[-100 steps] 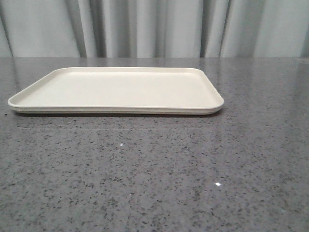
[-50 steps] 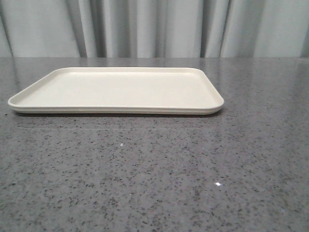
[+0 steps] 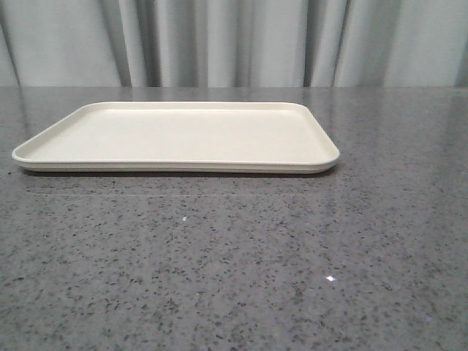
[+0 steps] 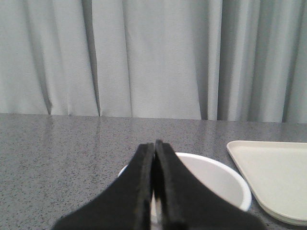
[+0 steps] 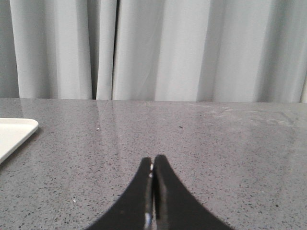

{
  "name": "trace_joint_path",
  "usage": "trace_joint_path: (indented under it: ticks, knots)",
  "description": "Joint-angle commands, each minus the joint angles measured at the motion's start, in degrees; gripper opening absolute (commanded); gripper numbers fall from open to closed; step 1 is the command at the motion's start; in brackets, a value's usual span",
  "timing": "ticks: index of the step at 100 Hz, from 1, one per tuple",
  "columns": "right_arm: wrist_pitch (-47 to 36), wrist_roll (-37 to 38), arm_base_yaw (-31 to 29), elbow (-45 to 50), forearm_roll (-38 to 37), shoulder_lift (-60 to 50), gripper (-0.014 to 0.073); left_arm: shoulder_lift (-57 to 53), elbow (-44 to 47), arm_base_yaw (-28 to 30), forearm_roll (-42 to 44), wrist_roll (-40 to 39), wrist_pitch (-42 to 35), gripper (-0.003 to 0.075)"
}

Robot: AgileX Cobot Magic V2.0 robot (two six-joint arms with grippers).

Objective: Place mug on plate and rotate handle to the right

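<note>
Nothing of the job looked done. The cream plate (image 3: 175, 137) lay bare on the grey speckled table (image 3: 234, 263), sitting from about ten o'clock to one o'clock of the front view, with a pale curtain (image 3: 234, 44) hanging behind it. No mug stood on it, and neither arm showed in that view.

The mug (image 4: 216, 179) was still on the table, just beside the plate's rounded corner (image 4: 268, 182) but apart from it. Only its white rim and inside showed past the left gripper (image 4: 154, 148), whose two black fingers were pressed together, tips touching, gripping nothing. The handle was hidden, so I could not tell which way it pointed.

The right gripper (image 5: 153, 165) was likewise closed tight and empty, over bare table, with only a corner of the plate (image 5: 14, 134) at its nine o'clock.

By my reckoning everything remained: grasping the mug, setting it on the plate, turning the handle rightward.

No brand, label or writing could be read anywhere.
</note>
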Motion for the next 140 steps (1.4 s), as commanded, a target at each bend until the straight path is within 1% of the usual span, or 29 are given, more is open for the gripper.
trace_joint_path:
  ticks: [1,63,104,140]
  knots:
    - [-3.18,-0.40,-0.39,-0.03,0.19,-1.18,-0.0062,-1.73,0.59,-0.37,-0.08,-0.08,-5.12,-0.0020]
    - [-3.17,-0.40,-0.39,-0.03,0.24,-1.18,-0.0062,-1.73,0.59,-0.37,-0.08,-0.08,-5.12,-0.0020]
    - [-3.19,-0.40,-0.39,-0.03,2.37,-1.18,-0.0062,-1.73,0.59,-0.37,-0.08,-0.08,-5.61,-0.0020]
    - [-3.29,-0.40,-0.39,-0.03,2.42,-1.18,-0.0062,-1.73,0.59,-0.37,-0.08,-0.08,-5.61,-0.0020]
